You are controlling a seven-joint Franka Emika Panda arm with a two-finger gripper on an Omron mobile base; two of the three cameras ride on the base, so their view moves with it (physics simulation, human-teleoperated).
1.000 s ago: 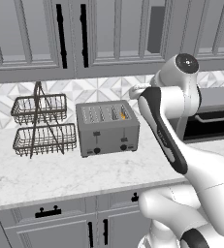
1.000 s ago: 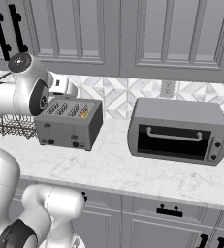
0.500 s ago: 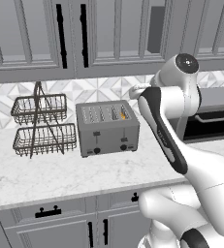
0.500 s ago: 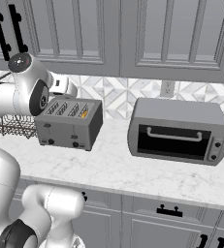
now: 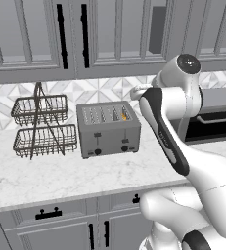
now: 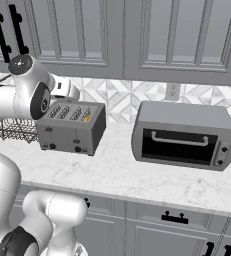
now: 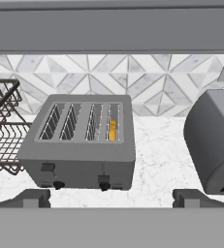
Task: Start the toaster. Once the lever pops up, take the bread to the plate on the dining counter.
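A grey four-slot toaster stands on the white marble worktop against a patterned tile backsplash, its two dark levers and two black knobs facing the room. A golden slice of bread sits down in the slot at the end nearest the toaster oven, only its top edge showing through the opening. To one side of the toaster, just beside it, stands a two-tier wire basket; on the other side, a little apart, sits the larger grey toaster oven with a dark glass door and a bar handle. The white arm rises in front of the worktop and bends back over the toaster, its hand above and in front of the appliance. Seen from the hand camera, the gripper is spread wide, its two dark fingertips standing far apart with nothing between them, clear of the toaster's front. Grey cabinets with black handles run above and below the counter.
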